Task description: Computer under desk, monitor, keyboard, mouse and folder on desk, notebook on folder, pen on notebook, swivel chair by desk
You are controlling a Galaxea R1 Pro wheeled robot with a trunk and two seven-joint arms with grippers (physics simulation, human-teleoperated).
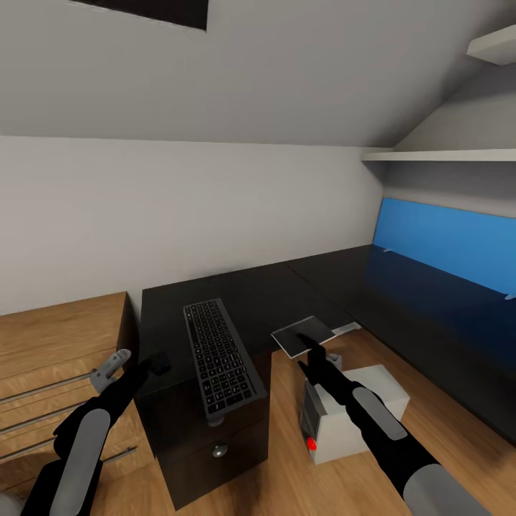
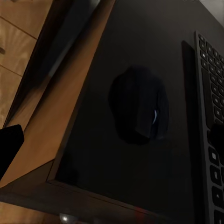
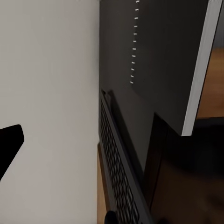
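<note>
The keyboard [image 1: 218, 358] [image 2: 210, 93] [image 3: 116, 182] lies on a black drawer cabinet [image 1: 208, 451], its near end hanging over the front. A black mouse [image 1: 160, 360] [image 2: 138, 109] sits to its left. My left gripper [image 1: 148, 369] hovers open just over the mouse. The dark notebook [image 1: 304, 333] [image 3: 158, 56] shows at the edge of the black tops; what bears it I cannot tell. My right gripper [image 1: 317, 355] is open at its near edge. Below stands the computer [image 1: 351, 423]. The desk [image 1: 401, 301] stretches right. Monitor, folder, pen and swivel chair are out of view.
A blue panel [image 1: 444, 240] runs along the desk's back, under a sloped ceiling with white shelves [image 1: 444, 154]. Light-wood furniture [image 1: 57, 337] with metal rails stands left of the cabinet. Wood floor [image 1: 444, 444] lies between the computer and the desk.
</note>
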